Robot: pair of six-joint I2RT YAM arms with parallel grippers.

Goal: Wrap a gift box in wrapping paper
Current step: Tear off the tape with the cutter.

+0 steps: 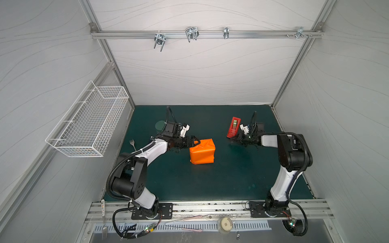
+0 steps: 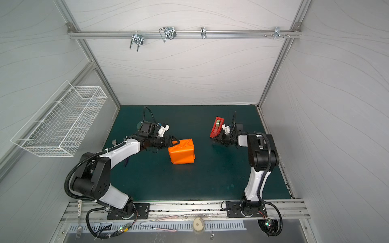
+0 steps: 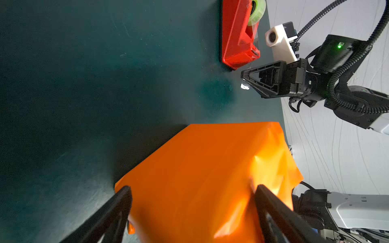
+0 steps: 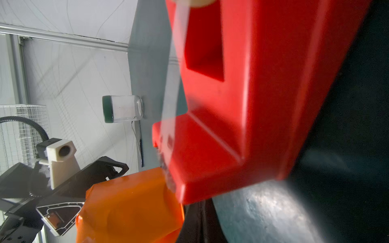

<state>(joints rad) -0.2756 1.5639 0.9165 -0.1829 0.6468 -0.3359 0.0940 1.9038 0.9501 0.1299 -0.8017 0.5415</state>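
Dark green mat (image 1: 210, 181) in a grey panelled enclosure; wire basket (image 1: 88, 124) on the left wall, green-lidded jar (image 4: 123, 108) toward the mat's far-left corner, looking whitish inside. Orange wrapping paper (image 1: 202, 154) sits mid-mat, glossy and creased, fully covering the gift box. My left gripper (image 1: 197, 141) gapes at its far-left corner; my right gripper (image 1: 232, 139) is clenched beside the red tape dispenser (image 1: 233, 126).

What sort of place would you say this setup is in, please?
Most likely a robotics lab test cell, not a home or shop: grey panel walls on aluminium framing, a left arm and right arm bolted to a front rail, and a dark green work mat.
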